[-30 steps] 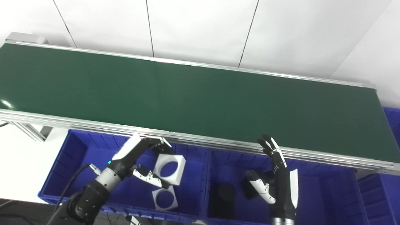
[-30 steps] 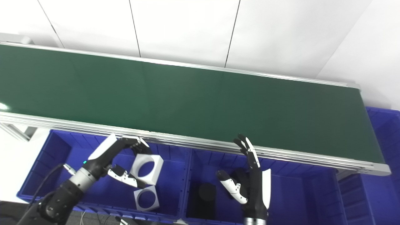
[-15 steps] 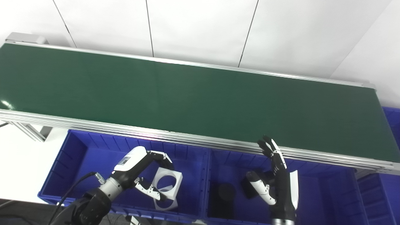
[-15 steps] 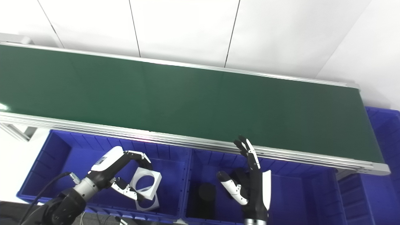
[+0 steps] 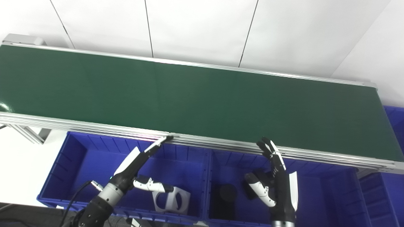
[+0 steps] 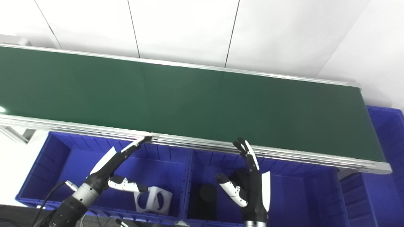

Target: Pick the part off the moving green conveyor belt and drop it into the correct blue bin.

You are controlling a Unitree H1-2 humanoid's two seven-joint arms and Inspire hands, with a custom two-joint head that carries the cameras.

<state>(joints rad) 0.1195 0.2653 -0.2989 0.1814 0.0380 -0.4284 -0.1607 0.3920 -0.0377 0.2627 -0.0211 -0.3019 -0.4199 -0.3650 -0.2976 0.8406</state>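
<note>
The white part (image 5: 172,201) is lying in the left blue bin (image 5: 75,164), the green conveyor belt (image 5: 189,101) bare. The left hand (image 5: 135,171) is spreading wide, empty; the right hand (image 5: 274,179) is standing open, empty. The part appears rigid, light and smooth; gripping across its outer walls looks best.

White panelled wall (image 5: 202,28) backs the sorting station.

Thin dark seams run down the wall, dividing it into broad panels. A silver aluminium frame leg (image 5: 26,133) shows at lower left over pale floor (image 5: 22,170), and a black cable (image 5: 71,201) loops along the bottom edge. A further blue crate (image 6: 385,126) sits at far right.
</note>
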